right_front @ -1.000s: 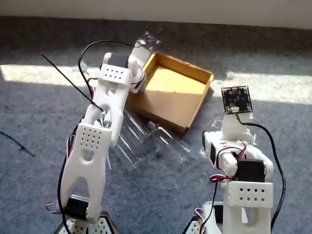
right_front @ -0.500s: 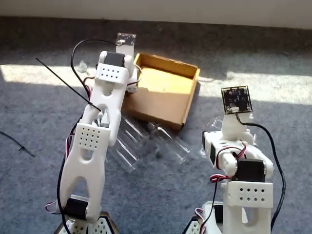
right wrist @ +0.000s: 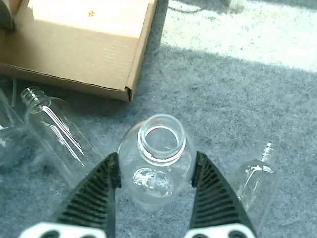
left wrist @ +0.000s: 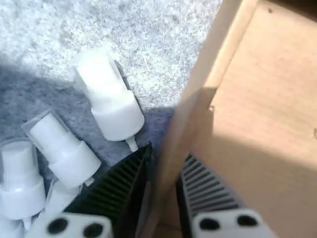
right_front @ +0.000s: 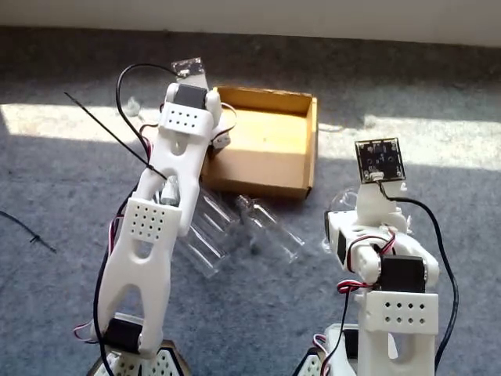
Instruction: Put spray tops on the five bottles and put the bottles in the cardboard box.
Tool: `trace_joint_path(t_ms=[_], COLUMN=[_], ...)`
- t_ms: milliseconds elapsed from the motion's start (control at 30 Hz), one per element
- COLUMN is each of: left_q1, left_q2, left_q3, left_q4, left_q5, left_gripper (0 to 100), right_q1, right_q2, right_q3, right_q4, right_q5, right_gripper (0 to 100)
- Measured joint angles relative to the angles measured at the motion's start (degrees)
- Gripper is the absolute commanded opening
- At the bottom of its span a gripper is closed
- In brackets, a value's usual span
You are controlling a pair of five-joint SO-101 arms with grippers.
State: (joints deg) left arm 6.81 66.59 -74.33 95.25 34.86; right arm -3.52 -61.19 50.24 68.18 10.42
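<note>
While left gripper [left wrist: 166, 154] pinches cardboard box [left wrist: 257, 99] wall, right gripper [right wrist: 157, 158] closed snugly around upright bottle [right wrist: 159, 179]

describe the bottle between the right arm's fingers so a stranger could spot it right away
Find the cardboard box on the grey carpet; off its corner, on the right arm's side, lie clear bottles. The one meant is the bottle between the fingers of the right gripper. Unlike the others, it stands on end, open mouth up.

Grey carpet [right_front: 258, 313], sunlit band [right_front: 438, 137], pale wall [right_front: 313, 14]
</note>
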Motion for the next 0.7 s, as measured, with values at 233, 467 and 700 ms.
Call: trace_joint_path(t_ms=[233,467,700], left_q1=[0.6,0.5,-3.4], left_q2=[0.0,-0.1,-4.7], left_q3=[0.0,-2.8,-14.0], left_q4=[-1.1,-1.0,3.4], left_q5=[2.5,-4.9,-9.8], left_gripper=[17,26,25], right_q1=[0.0,0.1,0.1], right_q2=[0.0,0.0,0.0], right_q3=[0.5,0.5,0.5], right_q4=[0.0,0.0,0.0], right_q5=[0.0,0.0,0.0], right_gripper=[0.5,0.5,0.5])
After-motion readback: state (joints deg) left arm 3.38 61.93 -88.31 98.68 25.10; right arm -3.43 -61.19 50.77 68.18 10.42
